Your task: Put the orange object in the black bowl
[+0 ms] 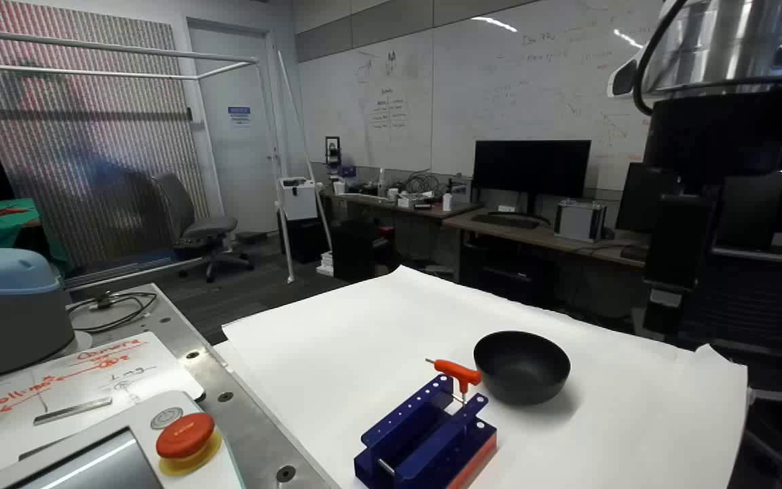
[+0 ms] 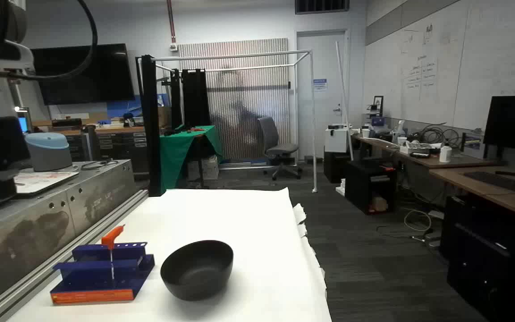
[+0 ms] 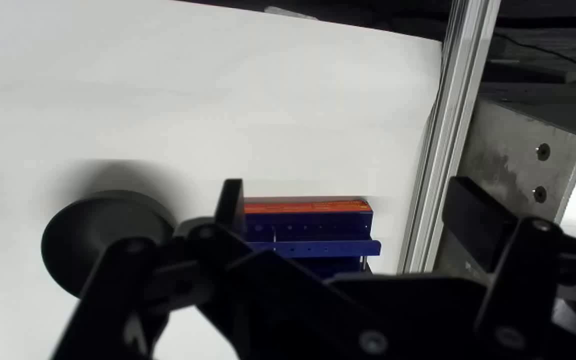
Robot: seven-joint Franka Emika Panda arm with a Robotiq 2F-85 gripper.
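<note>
The pincer [image 3: 350,205] is spread wide, gripping nothing, well above the desk [image 2: 257,223]. Beyond it, near the desk edge along the metal rail [image 3: 444,155], lies the blue slotted rack [image 3: 318,221]; the orange T-handle hex key [image 1: 457,372] stands upright in it, handle on top. Just beside the rack but apart from it, farther from that edge, sits the matte black bowl [image 1: 523,373]. The step in hand looks to be the reach, the grasp not yet made. The next move likely calls for lowering over the handle, closing on it, and drawing the shaft straight up, clear of the rack, before crossing toward the bowl.
</note>
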